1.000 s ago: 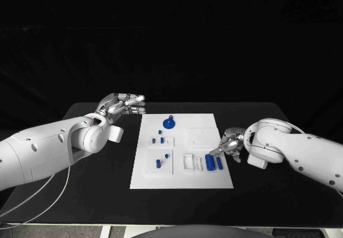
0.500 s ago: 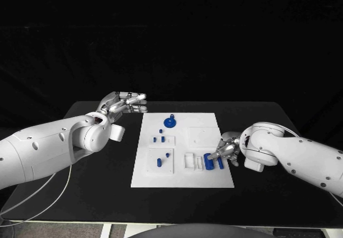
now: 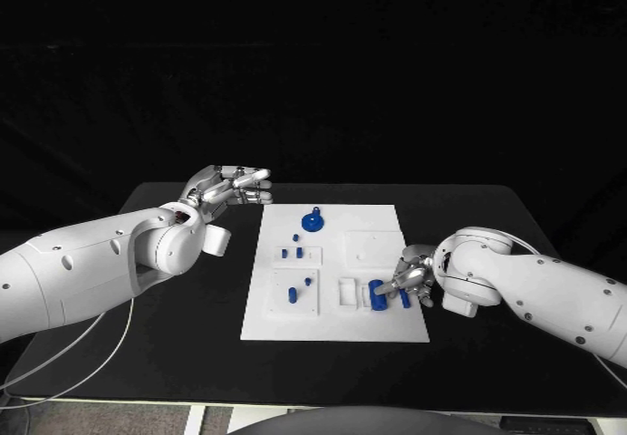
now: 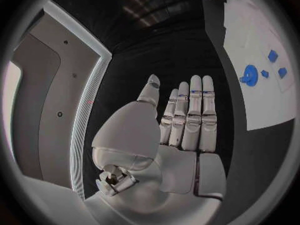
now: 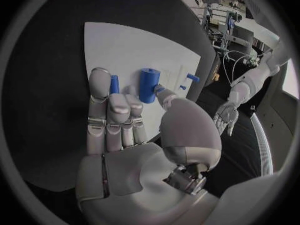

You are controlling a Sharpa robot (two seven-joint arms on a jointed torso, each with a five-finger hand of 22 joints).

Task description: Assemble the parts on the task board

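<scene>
Tabletop (image 3: pixel 170 326) black, dark backdrop behind; no legible writing anywhere. White task board (image 3: pixel 334 322) flat at centre, carrying small blue parts: round knobbed piece (image 3: pixel 311 222) near far edge, short pegs (image 3: pixel 298 255) mid-board, thick blue cylinder (image 3: pixel 378 295) and thinner blue rod (image 3: pixel 404 298) near right edge. Right hand (image 3: pixel 409 272) low over board, thumb against the thick cylinder, fingers by the rod; firm grip impossible to confirm. Left hand (image 3: pixel 230 188) raised beside board's far left corner, fingers straight, holding nothing.
</scene>
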